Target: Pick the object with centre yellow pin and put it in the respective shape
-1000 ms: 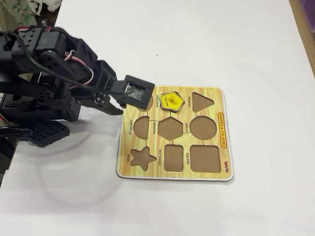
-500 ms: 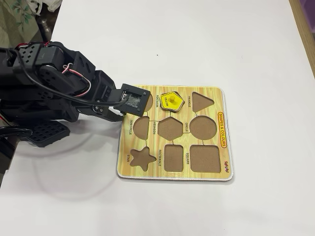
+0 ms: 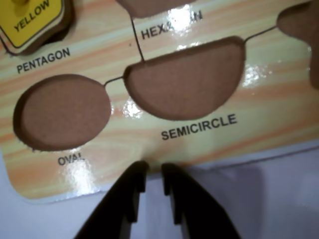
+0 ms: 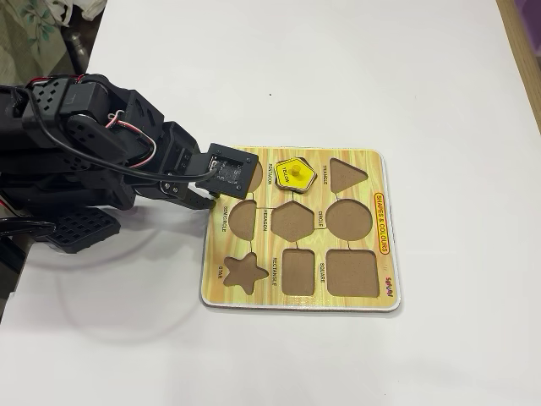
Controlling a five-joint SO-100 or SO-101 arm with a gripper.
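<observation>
Tool: the black two-finger tool (image 3: 153, 169) shows at the bottom of the wrist view with its two fingertips nearly together, only a thin slit between them, nothing gripped; in the fixed view it (image 4: 205, 197) sits at the left edge of the board, under the wrist camera housing

Tool position: the fingertips (image 3: 137, 172) hover at the board's edge just below the SEMICIRCLE label in the wrist view; whether they touch the board cannot be told

Piece: the small flat yellow pentagon puzzle piece with a dark edge and a yellow knob (image 4: 292, 173) sits in the top row of the board in the fixed view, apart from the tool; in the wrist view only its corner marked YELLOW (image 3: 31, 21) shows at the top left

Slot: the brown pentagon cutout (image 3: 67, 27) labelled PENTAGON holds the piece, a thin strip of its brown floor showing beside the piece's edge

Board: the yellow wood-grain puzzle board (image 4: 385, 279) lies flat on the white surface (image 4: 355, 76); its oval cutout (image 3: 62, 112), semicircle cutout (image 3: 187, 79), hexagon, circle, triangle, star, rectangle and square cutouts stand empty

Arm: the black robot arm (image 4: 76, 135) with red and white wires reaches in from the left of the fixed view
</observation>
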